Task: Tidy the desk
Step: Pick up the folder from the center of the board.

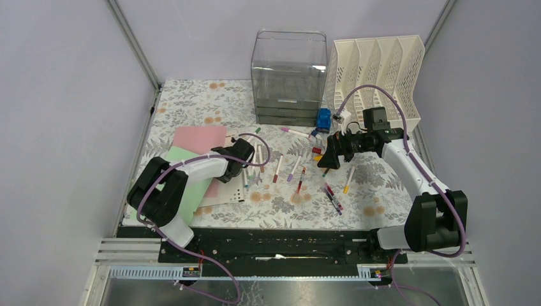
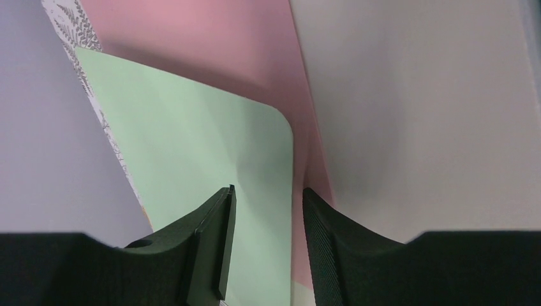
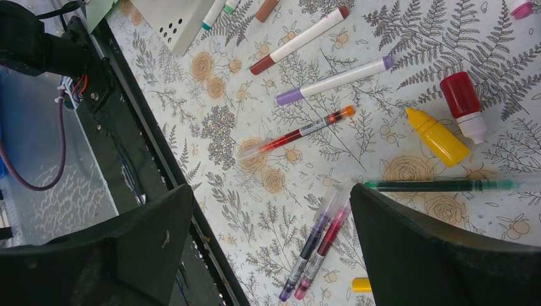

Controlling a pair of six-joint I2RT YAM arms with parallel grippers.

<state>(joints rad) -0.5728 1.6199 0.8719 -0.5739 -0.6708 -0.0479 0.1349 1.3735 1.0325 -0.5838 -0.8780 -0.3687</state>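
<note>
Hovering at the fern-print cloth desk's (image 1: 281, 209) left edge over a mint-green paper sheet (image 2: 191, 140), your left gripper (image 2: 268, 191) is about half open, empty; your right gripper (image 3: 271, 191) gapes wide, empty.

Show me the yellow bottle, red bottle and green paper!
yellow bottle (image 3: 440, 138): right wrist view, its body.
red bottle (image 3: 460, 94): right wrist view, its red body.
green paper (image 2: 191, 140): left wrist view, its middle.

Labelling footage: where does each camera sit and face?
Top external: above, behind the robot, looking down on the desk; left arm and right arm show.
Left wrist: on the left arm, close over green sheet and pink sheet; left gripper below.
Right wrist: down on pens, red bottle, yellow bottle; right gripper frames it.
Shared: top and right wrist show the bottles.
</note>
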